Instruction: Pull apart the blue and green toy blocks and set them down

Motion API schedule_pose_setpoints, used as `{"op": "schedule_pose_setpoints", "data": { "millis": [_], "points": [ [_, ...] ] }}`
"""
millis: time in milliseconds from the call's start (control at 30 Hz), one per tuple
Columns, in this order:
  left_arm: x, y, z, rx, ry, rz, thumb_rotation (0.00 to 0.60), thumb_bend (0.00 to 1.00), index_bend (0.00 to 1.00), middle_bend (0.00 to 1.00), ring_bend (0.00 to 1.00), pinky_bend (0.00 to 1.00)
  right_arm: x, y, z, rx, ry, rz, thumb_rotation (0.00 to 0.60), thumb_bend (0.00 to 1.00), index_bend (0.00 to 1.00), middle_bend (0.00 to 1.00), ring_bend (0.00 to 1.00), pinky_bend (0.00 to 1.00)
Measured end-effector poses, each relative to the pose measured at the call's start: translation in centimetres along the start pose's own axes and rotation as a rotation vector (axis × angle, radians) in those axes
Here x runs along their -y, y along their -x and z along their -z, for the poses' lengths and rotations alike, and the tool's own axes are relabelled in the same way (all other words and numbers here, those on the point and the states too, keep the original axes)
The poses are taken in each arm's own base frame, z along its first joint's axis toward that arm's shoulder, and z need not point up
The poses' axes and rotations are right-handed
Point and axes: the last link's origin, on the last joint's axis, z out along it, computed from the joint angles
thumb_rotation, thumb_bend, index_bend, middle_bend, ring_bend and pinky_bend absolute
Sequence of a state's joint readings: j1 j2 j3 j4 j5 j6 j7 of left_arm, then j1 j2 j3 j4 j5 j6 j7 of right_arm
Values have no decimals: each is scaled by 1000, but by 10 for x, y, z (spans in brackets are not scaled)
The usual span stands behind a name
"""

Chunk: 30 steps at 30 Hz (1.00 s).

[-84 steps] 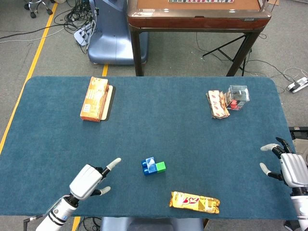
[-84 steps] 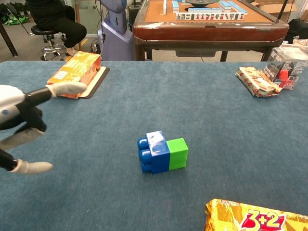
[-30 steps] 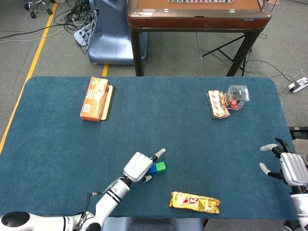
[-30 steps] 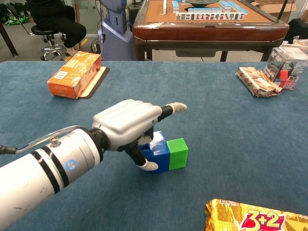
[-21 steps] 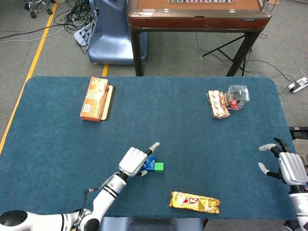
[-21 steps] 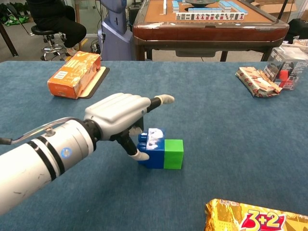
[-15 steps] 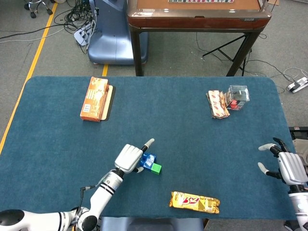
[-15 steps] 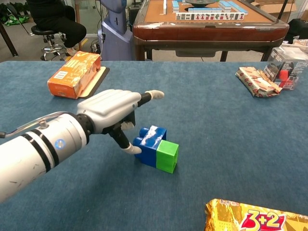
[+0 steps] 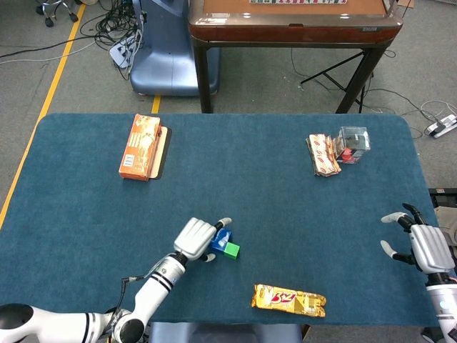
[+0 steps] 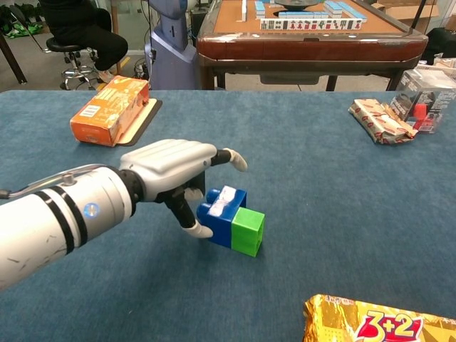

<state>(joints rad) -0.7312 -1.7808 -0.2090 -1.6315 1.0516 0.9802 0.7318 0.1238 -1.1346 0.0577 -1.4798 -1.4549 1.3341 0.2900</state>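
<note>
The blue block (image 10: 222,208) and green block (image 10: 247,231) are still joined and lie on the blue table cloth (image 10: 342,206), green end toward the near edge. In the head view the blue block (image 9: 223,239) and green block (image 9: 232,250) sit just right of my left hand (image 9: 196,239). My left hand (image 10: 174,175) arches over the blue block's left side. Its thumb (image 10: 197,229) touches the block's lower left face, and one finger (image 10: 236,159) curls above the block without touching. My right hand (image 9: 427,247) hovers at the table's right edge, fingers spread, holding nothing.
An orange box (image 9: 139,146) on a dark mat lies at the back left. A patterned packet (image 9: 323,154) and a clear box (image 9: 353,143) are at the back right. A yellow snack bar (image 9: 288,300) lies near the front edge. A wooden table (image 10: 306,39) stands beyond.
My left hand nudged the joined blocks, turning the green end toward the near edge. Its outstretched finger has curled down over the blue block. The right hand has barely moved.
</note>
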Motion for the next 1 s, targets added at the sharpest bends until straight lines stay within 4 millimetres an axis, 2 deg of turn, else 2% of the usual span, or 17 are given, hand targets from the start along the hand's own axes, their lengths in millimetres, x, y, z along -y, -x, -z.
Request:
{"op": "schedule_pose_setpoints", "data": {
  "millis": [233, 567, 833, 1000],
  "points": [
    [-6, -2, -4, 54, -28, -33, 600, 7, 246, 1000, 835, 977, -1, 1, 0, 7, 4, -3, 600, 265, 387, 361, 365, 443],
    [-15, -13, -9, 125, -81, -41, 600, 131, 248, 1000, 823, 969, -2, 5, -2, 22, 2, -6, 600, 265, 387, 361, 366, 442],
    [-21, -23, -14, 156, -101, -42, 600, 144, 293, 1000, 821, 967, -1, 7, -4, 30, -4, -6, 600, 265, 387, 361, 365, 443],
    [-23, -23, -17, 171, -111, -53, 600, 144, 306, 1000, 822, 967, -1, 5, -3, 26, -3, -6, 600, 266, 388, 361, 365, 442]
  ]
}}
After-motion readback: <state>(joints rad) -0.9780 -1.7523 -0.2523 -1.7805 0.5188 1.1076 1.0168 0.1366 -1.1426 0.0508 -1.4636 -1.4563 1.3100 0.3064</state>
